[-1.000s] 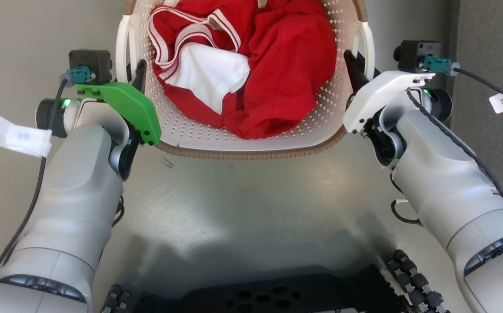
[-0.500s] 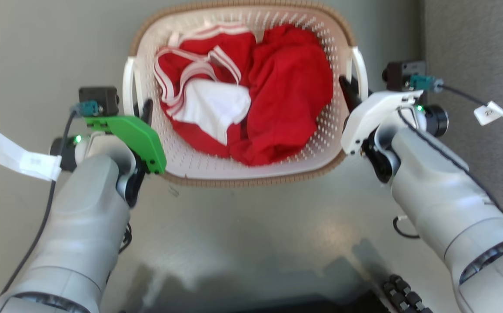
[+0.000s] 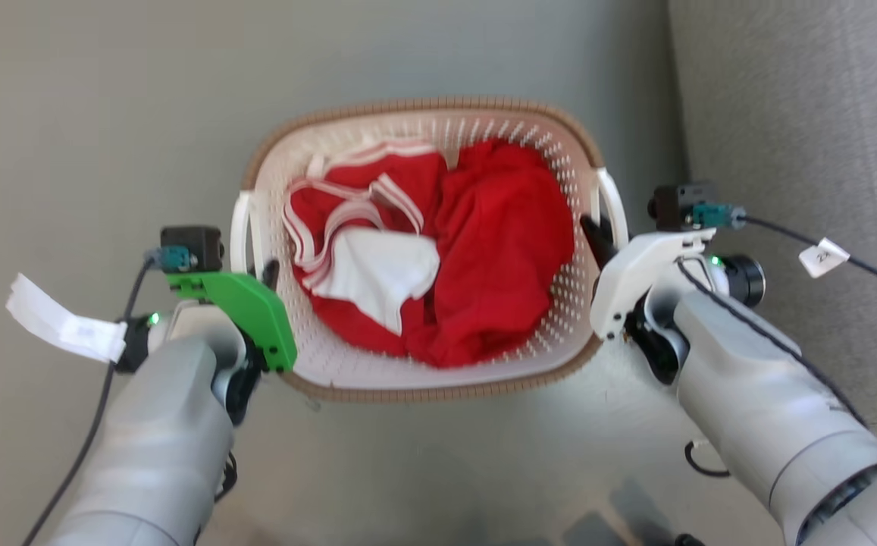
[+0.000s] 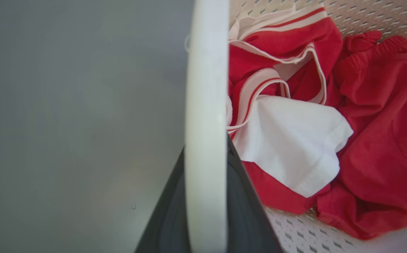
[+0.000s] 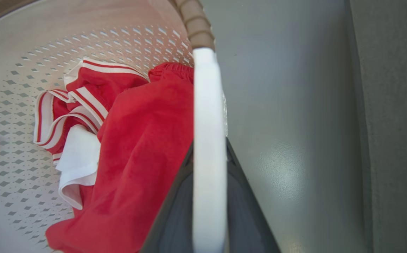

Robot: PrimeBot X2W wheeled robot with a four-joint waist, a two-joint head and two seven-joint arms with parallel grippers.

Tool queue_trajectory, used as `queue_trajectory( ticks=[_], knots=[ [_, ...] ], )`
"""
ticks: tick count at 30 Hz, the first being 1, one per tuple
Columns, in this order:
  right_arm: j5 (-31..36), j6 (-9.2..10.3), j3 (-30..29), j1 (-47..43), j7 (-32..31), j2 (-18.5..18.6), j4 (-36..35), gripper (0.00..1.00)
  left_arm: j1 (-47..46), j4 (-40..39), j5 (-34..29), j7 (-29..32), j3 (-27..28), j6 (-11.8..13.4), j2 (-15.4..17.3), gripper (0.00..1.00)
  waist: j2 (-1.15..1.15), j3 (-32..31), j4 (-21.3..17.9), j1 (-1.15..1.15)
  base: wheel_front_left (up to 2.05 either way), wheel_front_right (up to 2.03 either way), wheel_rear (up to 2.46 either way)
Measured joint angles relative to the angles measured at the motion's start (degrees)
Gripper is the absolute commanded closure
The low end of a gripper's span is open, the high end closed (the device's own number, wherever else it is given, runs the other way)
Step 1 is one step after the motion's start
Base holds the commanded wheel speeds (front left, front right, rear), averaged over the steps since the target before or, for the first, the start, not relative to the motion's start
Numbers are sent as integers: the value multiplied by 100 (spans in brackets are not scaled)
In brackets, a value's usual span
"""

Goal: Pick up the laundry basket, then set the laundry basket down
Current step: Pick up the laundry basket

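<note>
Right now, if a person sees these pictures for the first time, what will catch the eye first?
The heap of red clothes, with a white cloth among them, stands out first, inside the cream laundry basket in the middle of the head view. Next comes the bright green cover on the left wrist, beside the basket. Each arm's jaws are shut on a white side handle, the left handle and the right handle.
</note>
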State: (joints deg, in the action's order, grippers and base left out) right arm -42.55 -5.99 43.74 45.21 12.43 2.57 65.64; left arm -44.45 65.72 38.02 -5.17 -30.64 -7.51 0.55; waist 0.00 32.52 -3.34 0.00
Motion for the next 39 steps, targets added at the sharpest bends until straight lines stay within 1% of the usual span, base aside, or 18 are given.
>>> queue_trajectory(
  ticks=[1, 5, 7, 17, 26, 31, 39],
  knots=[
    [0, 0, 0, 0, 0, 0, 0, 100, 0, 0, 0, 0, 0, 0, 0, 100, 0, 0, 0, 0, 0, 0, 0],
    [-111, -7, 85, -192, -229, 0, 33, 100, 242, -25, 164, 224, -148, -1, 0, 100, 0, -325, -31, 0, 0, 0, 0],
    [-212, -51, 113, -298, -365, -2, 71, 100, 365, -42, 269, 354, -240, -1, 0, 100, 0, -490, -46, 0, 0, 0, 0],
    [-513, -53, 245, -671, -949, 1, 114, 100, 754, -98, 594, 905, -485, 0, 9, 100, 0, -1314, -108, 0, 0, 0, 0],
    [-809, -49, 408, -984, -1418, 68, -42, 100, 986, -113, 828, 1341, -659, 3, 34, 100, 0, -1965, -170, 0, 0, 0, 0],
    [-898, -48, 505, -1027, -1638, 89, -86, 100, 1073, -114, 987, 1529, -667, 5, 43, 100, 0, -2212, -201, 0, 0, 0, 0],
    [-1069, -47, 628, -1060, -1968, 99, -147, 100, 1090, -44, 1120, 1783, -713, 5, 46, 100, 0, -2414, -216, 0, 0, 0, 0]
  ],
)
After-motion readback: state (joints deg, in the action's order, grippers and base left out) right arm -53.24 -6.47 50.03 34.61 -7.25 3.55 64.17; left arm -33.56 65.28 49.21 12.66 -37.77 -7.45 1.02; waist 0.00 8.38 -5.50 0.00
